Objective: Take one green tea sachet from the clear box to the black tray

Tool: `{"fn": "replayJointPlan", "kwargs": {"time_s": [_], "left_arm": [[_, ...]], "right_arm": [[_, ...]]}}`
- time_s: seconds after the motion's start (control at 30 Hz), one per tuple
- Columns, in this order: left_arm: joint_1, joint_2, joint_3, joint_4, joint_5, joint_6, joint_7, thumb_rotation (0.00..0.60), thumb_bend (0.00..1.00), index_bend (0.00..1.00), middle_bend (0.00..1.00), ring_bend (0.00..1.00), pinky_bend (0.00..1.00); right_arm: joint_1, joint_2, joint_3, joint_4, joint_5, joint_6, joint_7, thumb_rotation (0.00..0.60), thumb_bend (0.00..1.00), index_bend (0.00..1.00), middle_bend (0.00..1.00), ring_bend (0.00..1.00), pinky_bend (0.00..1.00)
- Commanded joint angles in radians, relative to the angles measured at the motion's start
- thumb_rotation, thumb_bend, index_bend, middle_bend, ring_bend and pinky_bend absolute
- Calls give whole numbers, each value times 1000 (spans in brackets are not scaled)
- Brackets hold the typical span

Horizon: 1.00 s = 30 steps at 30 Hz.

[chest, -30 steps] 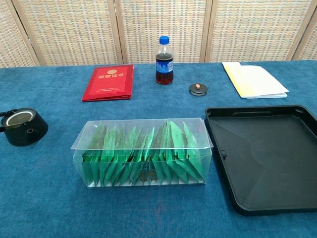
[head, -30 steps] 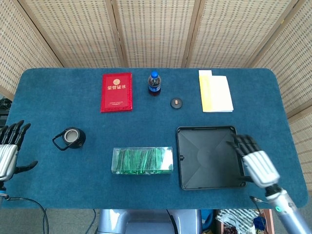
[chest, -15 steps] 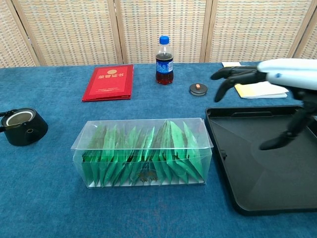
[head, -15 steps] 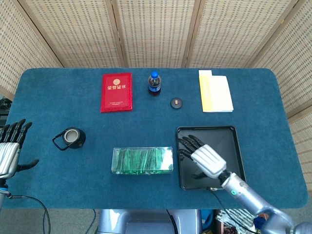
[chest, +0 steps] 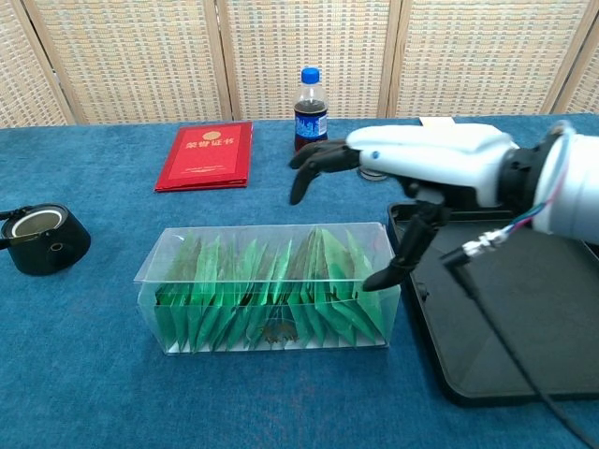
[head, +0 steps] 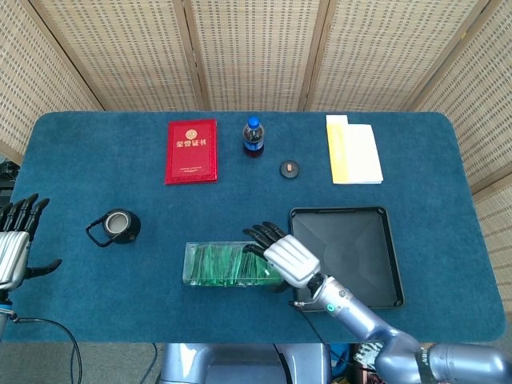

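Now, the reach:
Right hand (chest: 426,164): yours hangs over the clear box's right end, fingers (chest: 314,164) spread apart and empty.
Sachets: the green tea sachets (chest: 267,285) stand upright in the clear box (head: 234,263), directly beneath those fingers.
Long axis: the box runs left-right, just left of the black tray (head: 364,240).
Left hand (head: 12,244): empty, fingers apart, well apart at the tabletop (head: 80,160) edge.

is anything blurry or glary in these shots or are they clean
Head view: evenly lit and sharp, soft shadow under the right hand. Chest view: right hand large and close and blurred by motion; faint reflections on the clear box, no harsh glare.
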Motion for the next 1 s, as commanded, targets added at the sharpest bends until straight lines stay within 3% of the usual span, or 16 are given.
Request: {"fn": "replayJointPlan", "kwargs": {"time_s": [0.03,0.27,0.6,0.83,1.0], "left_arm": [[-1,1,-2,1,-5,-1,-4,600,99,0,0,0,0],[-5,6,-5,6,-14,-8,-18,600,99,0,0,0,0],[-3,19,-5,4,-10,-4,-44,600,99,0,0,0,0],[-2,23,-4,4,-8,-4,-53,600,99,0,0,0,0],[-4,26,-5,3,-9,-7,-61,600,99,0,0,0,0]], "right_arm": [[26,-35,1,17,34,-1,-40,600,72,274,157,33,0],[63,-85,0,54,88,19,-104,600,166,296,184,52,5],[92,-115,-18,82,139,45,-166,600,181,310,199,57,11],[100,-139,-24,107,130,80,-184,600,377,377,288,107,41],[106,-141,-20,104,135,95,-182,600,424,395,325,123,43]]}}
